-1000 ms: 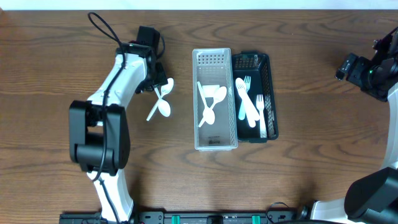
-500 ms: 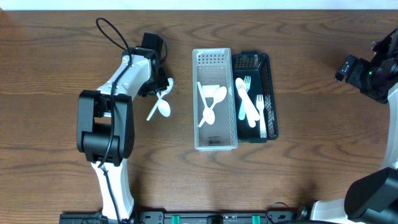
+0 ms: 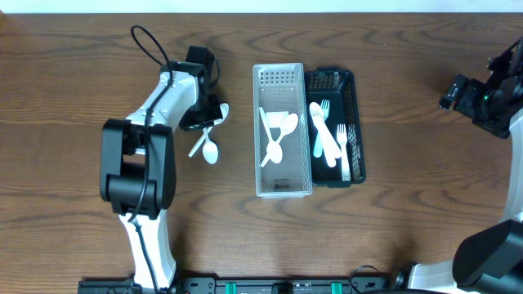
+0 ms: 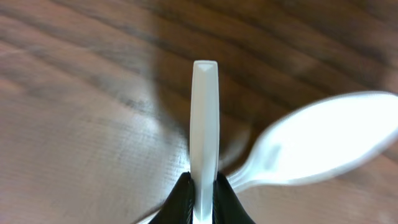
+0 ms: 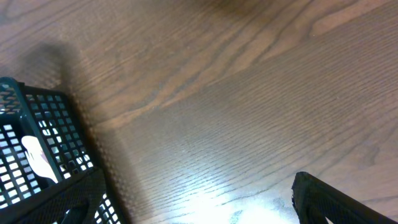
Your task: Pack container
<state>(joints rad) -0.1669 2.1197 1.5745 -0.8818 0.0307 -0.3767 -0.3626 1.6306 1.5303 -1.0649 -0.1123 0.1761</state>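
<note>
My left gripper (image 3: pixel 209 117) (image 4: pixel 204 182) is shut on the handle of a white plastic spoon (image 4: pixel 204 118) just above the table, left of the bins. The handle end (image 3: pixel 195 147) sticks out past the fingertips. A second white spoon (image 3: pixel 211 152) (image 4: pixel 329 140) lies on the wood beside it, and its handle runs under the held one. The clear bin (image 3: pixel 282 186) holds several white spoons. The black mesh basket (image 3: pixel 354 122) beside it holds white forks. My right gripper (image 3: pixel 467 91) (image 5: pixel 199 211) stands open at the far right with nothing between its fingers.
The two bins stand side by side at the table's middle. In the right wrist view the basket's corner (image 5: pixel 37 143) is at the left, with bare wood to its right. A black cable (image 3: pixel 147 45) loops off the left arm.
The left gripper has closed onto the spoon handle. The held spoon shifted slightly down and to the left. The right arm has stayed where it was.
</note>
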